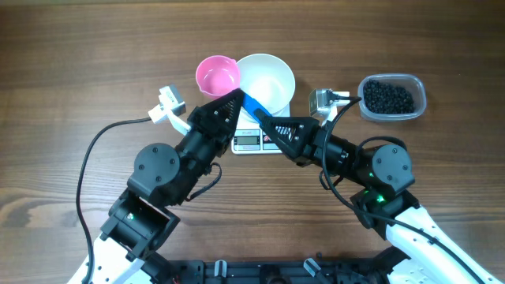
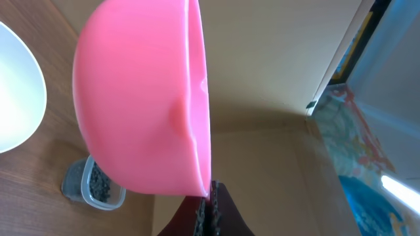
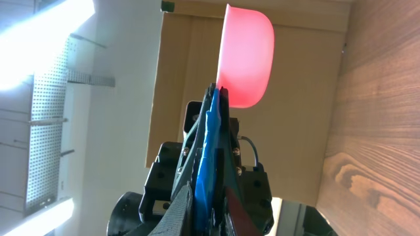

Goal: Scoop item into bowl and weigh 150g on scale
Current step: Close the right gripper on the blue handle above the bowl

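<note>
Toward the middle of the worktop's point(image 1: 63, 63) far edge, the white bowl point(image 1: 272, 75) sits on the scale point(image 1: 247, 142) and looks empty. The black beads point(image 1: 388, 96) all lie in a clear tub point(image 1: 419, 100) well apart toward the right edge, so no scooping or weighing seems done yet; the whole filling is left. The left gripper point(image 1: 231, 101) is pressed together on the rim of the pink scoop point(image 1: 217, 76), just beside the bowl. The right gripper point(image 1: 264, 120) pinches a blue strip point(image 1: 252, 103) over the bowl's near rim; what it belongs to I cannot tell. The scale's display is too small to read, and no brand or label is legible.
</note>
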You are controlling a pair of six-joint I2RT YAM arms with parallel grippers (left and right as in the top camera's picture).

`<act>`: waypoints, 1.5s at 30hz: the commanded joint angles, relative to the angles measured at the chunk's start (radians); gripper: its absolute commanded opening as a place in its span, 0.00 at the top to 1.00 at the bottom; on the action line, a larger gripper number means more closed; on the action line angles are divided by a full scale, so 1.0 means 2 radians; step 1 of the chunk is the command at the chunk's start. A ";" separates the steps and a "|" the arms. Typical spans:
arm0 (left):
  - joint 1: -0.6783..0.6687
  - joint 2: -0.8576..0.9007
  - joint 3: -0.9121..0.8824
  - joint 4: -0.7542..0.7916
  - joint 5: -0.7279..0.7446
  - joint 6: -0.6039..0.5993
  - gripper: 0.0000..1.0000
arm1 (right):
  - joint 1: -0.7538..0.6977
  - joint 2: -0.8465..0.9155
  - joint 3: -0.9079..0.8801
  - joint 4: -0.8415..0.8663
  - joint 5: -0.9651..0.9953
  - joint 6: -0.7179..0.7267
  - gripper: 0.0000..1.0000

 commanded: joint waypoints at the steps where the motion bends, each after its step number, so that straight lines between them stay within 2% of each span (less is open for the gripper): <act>1: -0.001 0.000 0.000 0.001 -0.009 0.003 0.96 | 0.002 0.000 0.006 0.003 -0.017 0.002 0.74; 7: -0.001 0.001 0.000 0.001 -0.009 0.003 0.96 | 0.002 0.000 0.006 0.003 -0.010 0.003 0.55; 16: -0.002 0.001 0.000 -0.002 0.001 0.003 0.96 | 0.002 0.000 0.006 0.003 0.023 0.016 0.53; 32: -0.020 0.019 0.000 -0.003 0.008 -0.014 0.96 | 0.002 0.000 0.006 0.006 0.030 0.035 0.55; 40: -0.019 0.019 0.000 -0.001 0.008 -0.014 0.96 | 0.002 0.000 0.006 -0.005 0.032 0.035 0.71; 45: -0.019 0.019 0.000 -0.001 0.008 -0.014 0.96 | 0.002 0.000 0.006 -0.007 0.039 0.032 0.73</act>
